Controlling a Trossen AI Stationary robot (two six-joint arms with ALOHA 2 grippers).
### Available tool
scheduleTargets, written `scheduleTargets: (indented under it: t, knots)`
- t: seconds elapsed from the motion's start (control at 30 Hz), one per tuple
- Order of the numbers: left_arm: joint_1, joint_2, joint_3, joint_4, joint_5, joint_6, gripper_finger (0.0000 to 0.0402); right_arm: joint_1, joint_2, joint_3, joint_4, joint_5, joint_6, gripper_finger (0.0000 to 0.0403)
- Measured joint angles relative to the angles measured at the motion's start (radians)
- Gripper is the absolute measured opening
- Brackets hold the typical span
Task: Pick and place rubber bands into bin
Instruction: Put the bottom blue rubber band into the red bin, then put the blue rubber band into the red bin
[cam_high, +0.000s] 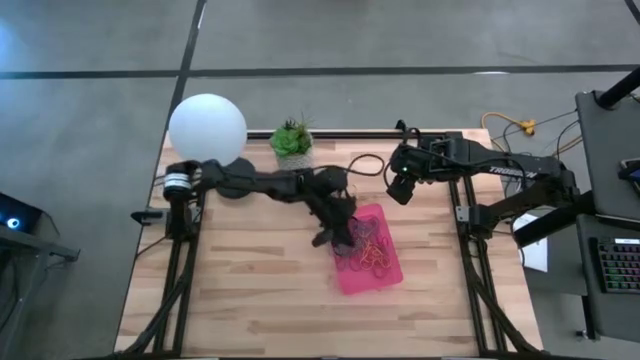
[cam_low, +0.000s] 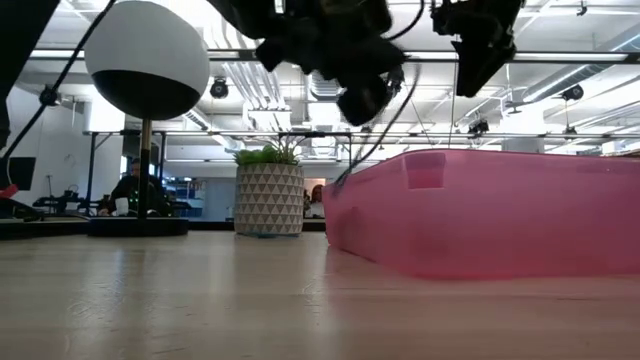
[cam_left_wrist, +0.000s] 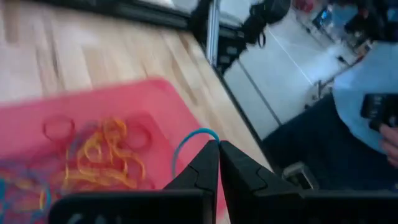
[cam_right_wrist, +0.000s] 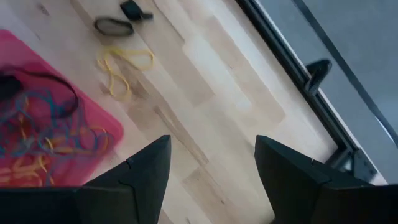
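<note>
The pink bin (cam_high: 372, 262) lies on the wooden table right of centre and holds several rubber bands (cam_left_wrist: 102, 152) in yellow, red and blue. My left gripper (cam_left_wrist: 218, 149) hangs over the bin's left part (cam_high: 343, 235), shut on a blue rubber band (cam_left_wrist: 186, 144). My right gripper (cam_right_wrist: 212, 149) stands open and raised beyond the bin's far right corner (cam_high: 400, 186), with nothing between its fingers. A yellow rubber band (cam_right_wrist: 124, 65) and a black one (cam_right_wrist: 113, 26) lie flat on the table beside the bin. My left gripper pinches the blue rubber band at one spot of its loop (cam_left_wrist: 209, 133), right at the fingertips. The fingers slant down from the table's left side. The loop sticks out beside the fingertips, lifted clear above the bin.
A white globe lamp (cam_high: 207, 126) and a potted plant (cam_high: 292, 145) stand at the table's far left. A black metal rail runs along the far edge. A person (cam_left_wrist: 373, 106) sits beyond the table's right edge. Bare wood (cam_high: 250, 290) spreads over the near half.
</note>
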Motion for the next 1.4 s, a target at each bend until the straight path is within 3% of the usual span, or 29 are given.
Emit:
scheduleTargets:
  t: [0.17,0.47,0.73,0.87,0.97,1.07,1.13,1.27,1.4]
  knots:
    - [-0.002,-0.019,0.002,0.102,-0.137,-0.027,0.0,0.006,-0.001,0.0,-0.069,-0.002,0.004,0.0219]
    - [-0.004,-0.047,0.052,0.049,-0.294,-0.027,0.0004,0.023,-0.007,0.0,-0.1,-0.002,0.014,0.0219]
    - [-0.004,-0.019,0.024,-0.084,-0.322,-0.075,0.0097,0.023,-0.025,0.0,-0.099,0.004,-0.015,0.0219]
    - [-0.001,-0.047,0.035,-0.138,-0.358,-0.023,0.014,0.023,-0.035,0.0,-0.1,0.017,-0.034,0.0219]
    - [-0.003,-0.1,0.048,-0.207,-0.55,0.079,0.0149,0.023,-0.045,0.0,-0.102,0.028,-0.038,0.0219]
    - [0.004,-0.145,0.047,-0.31,-0.837,0.142,0.015,0.023,-0.064,0.0,-0.107,0.029,-0.039,0.0219]
    - [0.03,-0.156,0.043,-0.423,-0.924,0.143,0.015,0.023,-0.08,0.0,-0.109,0.03,-0.039,0.0219]
    - [0.093,-0.156,0.016,-0.67,-0.896,0.132,0.015,0.021,-0.11,-0.001,-0.107,0.032,-0.039,0.0219]
    - [0.122,-0.131,-0.033,-0.718,-0.876,0.122,0.015,0.019,-0.126,-0.002,-0.103,0.05,-0.042,0.0219]
